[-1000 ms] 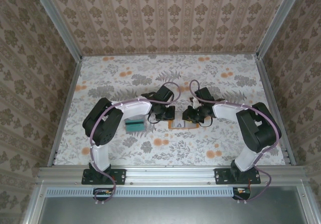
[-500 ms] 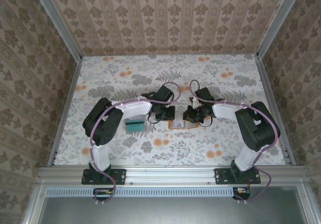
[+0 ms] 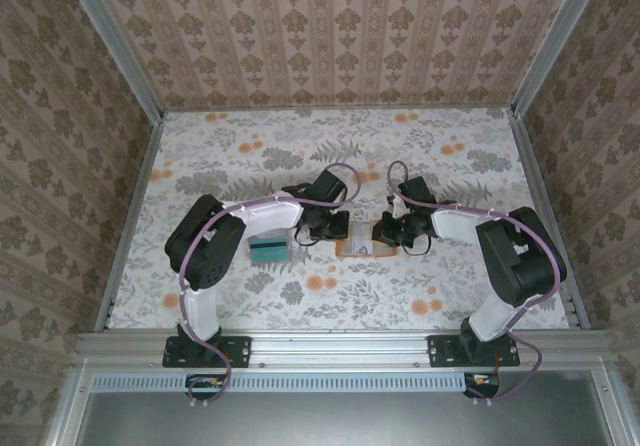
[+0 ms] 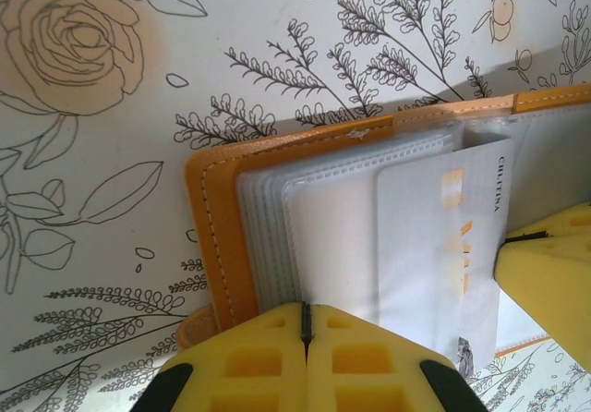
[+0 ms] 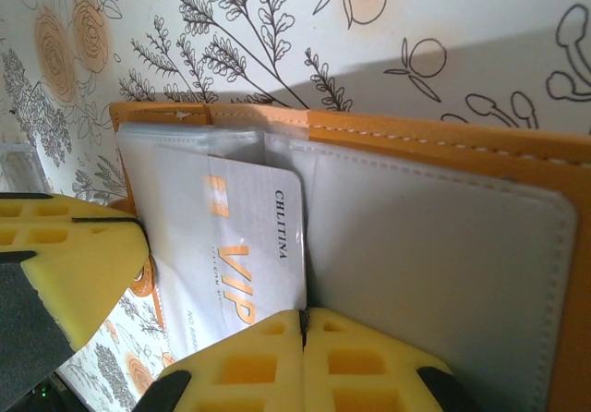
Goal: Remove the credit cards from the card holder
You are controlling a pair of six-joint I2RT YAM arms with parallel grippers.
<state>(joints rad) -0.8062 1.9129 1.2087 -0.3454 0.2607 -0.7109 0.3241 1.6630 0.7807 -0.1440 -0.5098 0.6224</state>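
Right pincer [image 5: 303, 320] has slid rightward, pinching white card [image 5: 251, 236] in card holder [image 5: 443, 137]

The card holder [image 3: 358, 250], orange-tan with a grey lining, is laid open and flat near the middle of the table [image 3: 300, 156]. A white card [image 4: 434, 246] lettered VIP in orange is seen partly out of its clear sleeves [image 4: 314, 218]. Teal credit cards [image 3: 268, 249] are stacked near it at 9 o'clock.

light: bright, even | shadows: soft | blur: slight, wrist close-ups
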